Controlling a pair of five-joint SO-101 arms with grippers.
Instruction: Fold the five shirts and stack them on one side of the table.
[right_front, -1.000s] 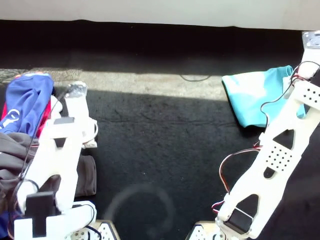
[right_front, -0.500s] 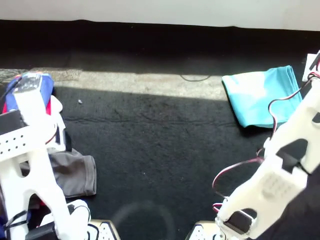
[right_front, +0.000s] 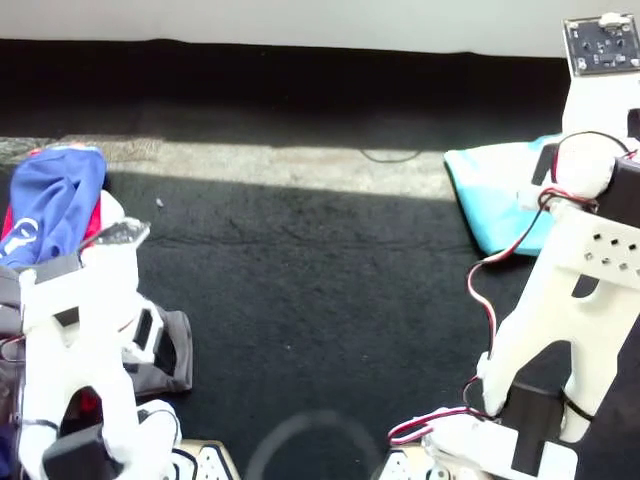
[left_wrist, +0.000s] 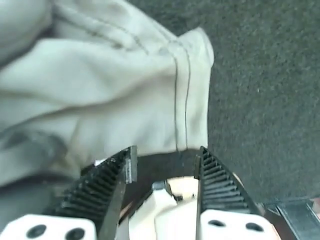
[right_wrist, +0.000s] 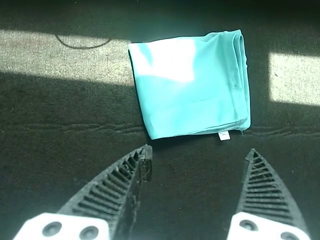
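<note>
Step in hand: fetching the next shirt from the unfolded heap.

Left gripper (left_wrist: 166, 155) hangs right over the grey shirt (left_wrist: 125, 85). Its jaws are apart with nothing between them. The shirt's stitched hem lies just past the fingertips, with bare dark table (left_wrist: 270, 75) beside it.

In the high view the left arm stands over the heap at the left edge of the table (right_front: 320, 290). The grey shirt (right_front: 172, 345) is crumpled nearest the middle and the blue shirt (right_front: 50, 200) lies farther back with red cloth (right_front: 93, 228) under it. The number of shirts in the heap cannot be counted.

Right gripper (right_wrist: 200, 152) is spread wide and empty, held above the table and apart from the teal shirt (right_wrist: 190, 85). That shirt lies folded into a flat rectangle on the right side (right_front: 495, 195), partly in a patch of sun.

Judgement: one shirt of five is done and the right side serves as the stacking place, so the task is early.

Next move, as I read it:
- Lower the left claw onto the grey hem and pinch a single edge, not a bunch.
- Draw the shirt out to the open middle of the table.
- Bring the right arm across to take the opposite edge for spreading.

Risk: the grey cloth is tangled with its neighbours, so a deep grab may drag them along.
</note>
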